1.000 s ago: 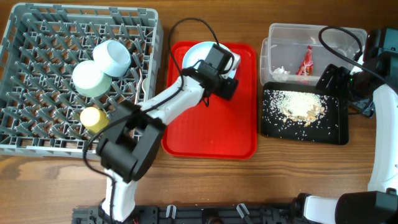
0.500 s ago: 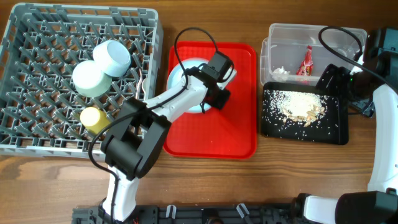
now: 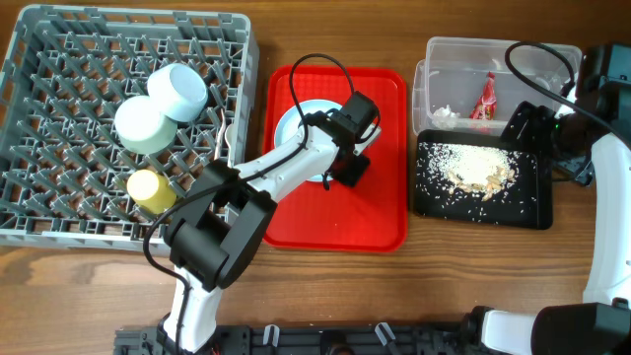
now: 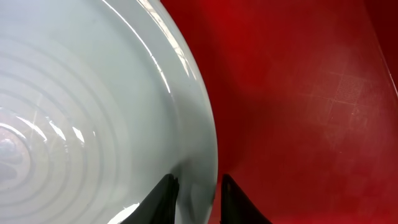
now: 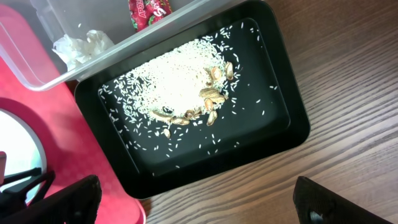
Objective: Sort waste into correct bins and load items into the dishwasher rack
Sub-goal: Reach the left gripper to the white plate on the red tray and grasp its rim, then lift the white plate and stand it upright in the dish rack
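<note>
My left gripper [image 3: 343,164] [image 4: 198,183] is part open around the right rim of the round white plate [image 3: 301,123] [image 4: 93,112]; one finger lies over the plate, the other on the tray side. The plate sits over the red tray [image 3: 375,212]. The grey dishwasher rack [image 3: 59,148] holds the pale green bowl [image 3: 141,126], the light blue bowl [image 3: 177,91] and the yellow cup [image 3: 148,187]. My right gripper [image 3: 527,126] [image 5: 196,205] hangs open above the black tray [image 3: 483,219] of rice crumbs [image 5: 174,87]. The clear tub [image 3: 454,59] holds the red wrapper [image 3: 486,99] and the white paper [image 3: 444,115].
The red tray lies between the rack and the two bins. Bare wooden table [image 5: 348,124] runs along the front edge. Black cables loop over the left arm and near the right arm at the far right.
The left gripper partly closed around the plate's rim and drew the plate from the tray's far end toward its middle. The right arm has not moved.
</note>
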Action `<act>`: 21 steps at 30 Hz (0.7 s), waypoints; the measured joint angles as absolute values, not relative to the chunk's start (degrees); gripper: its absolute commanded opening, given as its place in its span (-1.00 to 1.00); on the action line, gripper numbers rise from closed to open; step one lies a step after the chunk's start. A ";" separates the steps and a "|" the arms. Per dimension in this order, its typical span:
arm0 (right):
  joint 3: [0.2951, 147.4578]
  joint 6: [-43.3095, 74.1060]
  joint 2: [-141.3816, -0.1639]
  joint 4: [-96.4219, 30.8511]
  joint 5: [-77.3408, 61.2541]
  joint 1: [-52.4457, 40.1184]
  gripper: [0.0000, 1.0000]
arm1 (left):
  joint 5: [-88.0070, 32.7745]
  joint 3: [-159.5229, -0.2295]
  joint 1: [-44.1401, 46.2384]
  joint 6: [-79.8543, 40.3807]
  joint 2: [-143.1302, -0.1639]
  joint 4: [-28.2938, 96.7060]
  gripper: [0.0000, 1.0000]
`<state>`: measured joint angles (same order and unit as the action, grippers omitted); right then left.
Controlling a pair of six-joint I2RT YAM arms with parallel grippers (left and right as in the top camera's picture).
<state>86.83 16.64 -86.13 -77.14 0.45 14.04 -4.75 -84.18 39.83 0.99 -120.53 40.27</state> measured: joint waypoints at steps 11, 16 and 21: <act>86.83 16.64 -86.13 -77.12 0.43 14.04 1.00 | -4.21 -84.18 39.90 1.06 -120.51 40.10 -0.79; 86.83 16.64 -86.13 -77.14 0.45 14.04 1.00 | -4.14 -84.18 40.25 1.23 -120.42 39.81 -0.92; 86.83 16.64 -86.13 -77.14 0.43 14.04 1.00 | -3.81 -84.16 40.40 1.41 -120.22 39.42 -0.92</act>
<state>86.83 16.64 -86.13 -77.14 0.43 14.04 -3.81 -84.16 40.40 1.41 -120.22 39.42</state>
